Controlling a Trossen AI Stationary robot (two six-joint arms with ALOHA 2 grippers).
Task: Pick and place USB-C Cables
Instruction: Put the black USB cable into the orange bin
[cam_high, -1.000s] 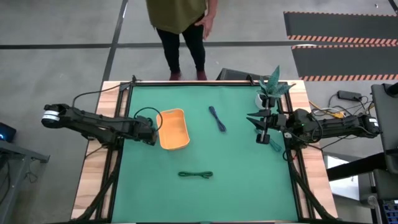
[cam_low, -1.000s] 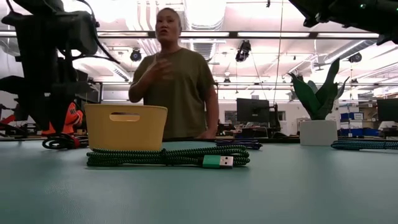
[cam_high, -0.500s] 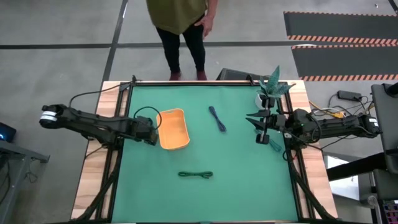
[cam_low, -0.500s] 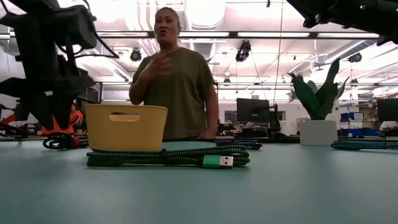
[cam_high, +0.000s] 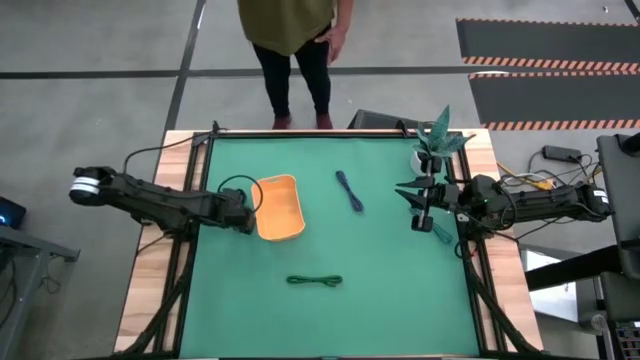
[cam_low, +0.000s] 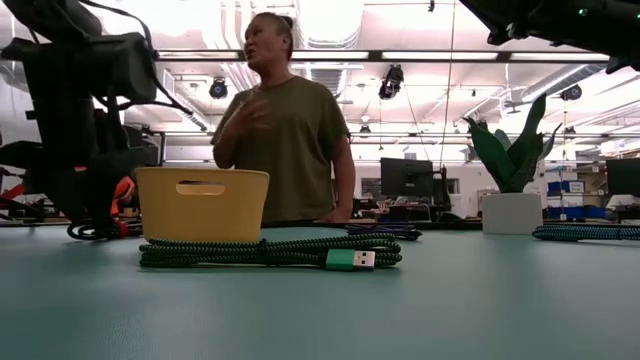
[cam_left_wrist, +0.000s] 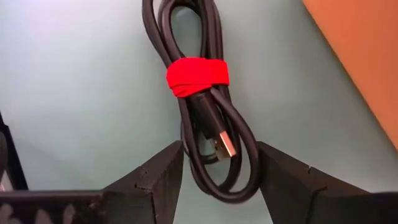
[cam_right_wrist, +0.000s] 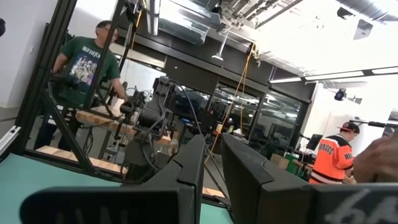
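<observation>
A black cable bundle (cam_left_wrist: 205, 118) with a red band (cam_left_wrist: 198, 77) lies flat on the green mat, just left of the orange tray (cam_high: 280, 207); it also shows in the low view (cam_low: 100, 229). My left gripper (cam_left_wrist: 217, 171) is open, pointing down, with one finger on each side of the bundle's plug end (cam_left_wrist: 222, 144). A dark green bundle (cam_high: 315, 281) lies near the front and a dark blue one (cam_high: 350, 190) behind the centre. My right gripper (cam_high: 421, 207) hangs at the table's right side, fingers almost together and empty. My left gripper stands astride the black bundle's plug end (cam_left_wrist: 222, 144) from above, with its fingers (cam_left_wrist: 283, 174) across the loops. I cannot tell whether either finger touches the cable. The bundle lies flat on the mat.
A teal cable (cam_high: 440, 232) lies under the right arm by the right edge. A potted plant (cam_high: 435, 145) stands at the far right corner. A person (cam_high: 290, 40) stands beyond the far edge. In the low view the green cable (cam_low: 270, 252) lies before the tray (cam_low: 203, 203).
My left gripper has rocked a little and gone down toward the black bundle beside the tray. The person beyond the table has shifted slightly. The cables and the tray have stayed where they were.
</observation>
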